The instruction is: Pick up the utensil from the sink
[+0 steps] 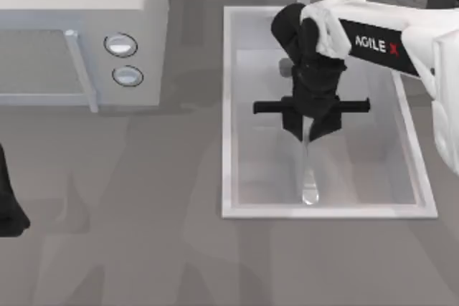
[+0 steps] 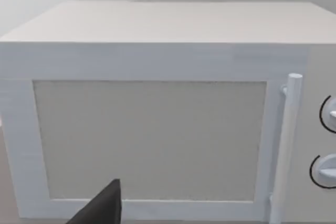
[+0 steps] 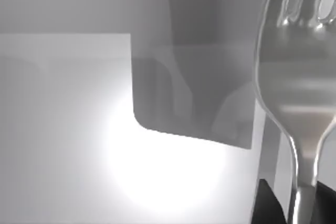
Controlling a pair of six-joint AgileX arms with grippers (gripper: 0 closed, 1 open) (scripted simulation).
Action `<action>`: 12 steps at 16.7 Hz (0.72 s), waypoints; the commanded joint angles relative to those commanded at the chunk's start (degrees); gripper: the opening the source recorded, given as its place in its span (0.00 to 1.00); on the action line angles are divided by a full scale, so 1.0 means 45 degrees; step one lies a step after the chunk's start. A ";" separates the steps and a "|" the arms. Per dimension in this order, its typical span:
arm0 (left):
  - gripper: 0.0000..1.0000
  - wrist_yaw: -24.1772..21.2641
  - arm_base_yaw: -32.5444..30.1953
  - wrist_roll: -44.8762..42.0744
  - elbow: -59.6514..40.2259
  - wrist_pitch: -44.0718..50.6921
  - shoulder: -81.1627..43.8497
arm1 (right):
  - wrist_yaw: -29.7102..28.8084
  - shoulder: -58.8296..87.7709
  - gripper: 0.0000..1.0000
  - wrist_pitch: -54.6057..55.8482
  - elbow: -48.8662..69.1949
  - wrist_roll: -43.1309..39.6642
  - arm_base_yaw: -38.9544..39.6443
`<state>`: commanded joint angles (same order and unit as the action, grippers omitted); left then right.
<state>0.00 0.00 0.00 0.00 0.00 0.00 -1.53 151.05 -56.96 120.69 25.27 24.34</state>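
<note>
The right end effector is pinching the fork directly beneath it, mid-sink, right of frame centre; its handle is running toward the lower edge.

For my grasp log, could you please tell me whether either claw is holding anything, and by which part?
The right claw, over the sink, appears shut on the fork, gripping the handle just below the head. The left claw is parked at the table's left.
</note>
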 joint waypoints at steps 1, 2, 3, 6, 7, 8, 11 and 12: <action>1.00 0.0000 0.0000 0.0000 0.0000 0.0000 0.0000 | 0.0001 -0.0088 0.00 -0.0551 0.0434 0.0002 0.0003; 1.00 0.0000 0.0000 0.0000 0.0000 0.0000 0.0000 | 0.0003 -0.0196 0.00 -0.1205 0.0920 0.0002 0.0003; 1.00 0.0000 0.0000 0.0000 0.0000 0.0000 0.0000 | 0.0005 -0.0323 0.00 -0.1933 0.1441 0.0000 0.0003; 1.00 0.0000 0.0000 0.0000 0.0000 0.0000 0.0000 | 0.0012 -0.0782 0.00 -0.4098 0.2980 -0.0015 -0.0009; 1.00 0.0000 0.0000 0.0000 0.0000 0.0000 0.0000 | 0.0014 -0.0934 0.00 -0.4649 0.3410 -0.0023 -0.0016; 1.00 0.0000 0.0000 0.0000 0.0000 0.0000 0.0000 | 0.0015 -0.1065 0.00 -0.5065 0.3773 -0.0030 -0.0022; 1.00 0.0000 0.0000 0.0000 0.0000 0.0000 0.0000 | 0.0018 -0.1217 0.00 -0.5511 0.4201 -0.0038 -0.0029; 1.00 0.0000 0.0000 0.0000 0.0000 0.0000 0.0000 | 0.0018 -0.1217 0.00 -0.5511 0.4201 -0.0038 -0.0029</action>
<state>0.00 0.00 0.00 0.00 0.00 0.00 -1.45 145.58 -81.76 139.60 25.10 24.21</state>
